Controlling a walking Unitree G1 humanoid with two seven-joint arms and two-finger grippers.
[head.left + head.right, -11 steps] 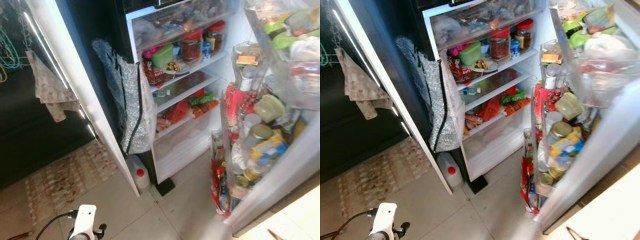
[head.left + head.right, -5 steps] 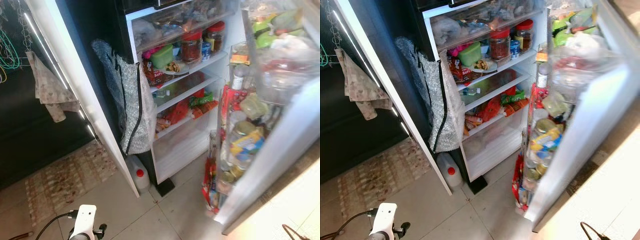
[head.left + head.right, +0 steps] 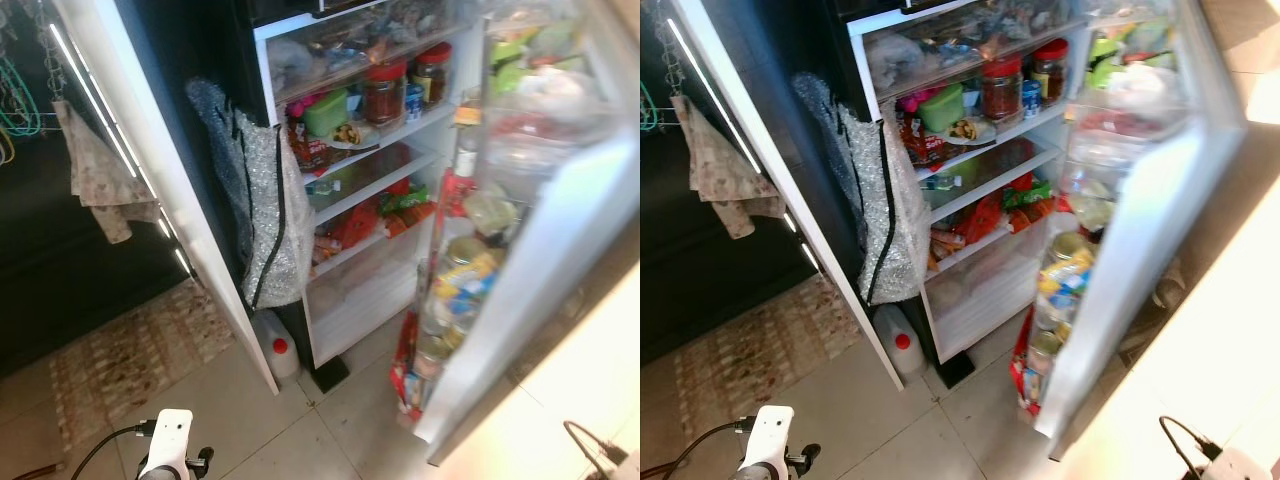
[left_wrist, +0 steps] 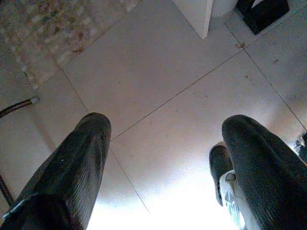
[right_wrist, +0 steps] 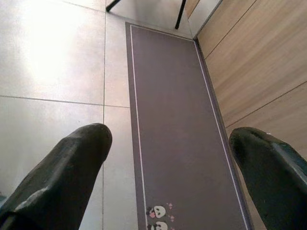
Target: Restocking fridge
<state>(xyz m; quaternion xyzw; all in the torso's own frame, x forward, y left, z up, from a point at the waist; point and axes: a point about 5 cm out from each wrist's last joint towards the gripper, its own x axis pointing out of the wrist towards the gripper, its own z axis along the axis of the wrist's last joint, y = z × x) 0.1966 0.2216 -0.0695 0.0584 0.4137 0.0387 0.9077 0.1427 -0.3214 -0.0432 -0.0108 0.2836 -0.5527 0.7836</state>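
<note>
You have the fridge [image 3: 370, 180] ahead, shelves crowded, door [image 3: 1140, 270] part-open beside them. Left tool [image 4: 165, 158] and right tool [image 5: 168, 163]: wide open, empty, aimed at floor. Nothing in hand to stock; loading looks finished or unstarted.

Glossy white fridge door [image 3: 1140, 250] and smooth white shelves [image 3: 385, 135] hold glass jars with red plastic lids [image 3: 384, 90], beside a silvery bubble-wrap bag [image 3: 262, 215] trimmed in black. A soft cloth towel [image 3: 98, 180] hangs above a woven, rough-looking rug [image 3: 130, 355] on smooth, faintly glossy floor tiles [image 4: 158, 72]. Matt black fingers [image 5: 62, 177] frame a matt grey mat [image 5: 177, 134] beside satin wood-grain panels [image 5: 259, 62].
</note>
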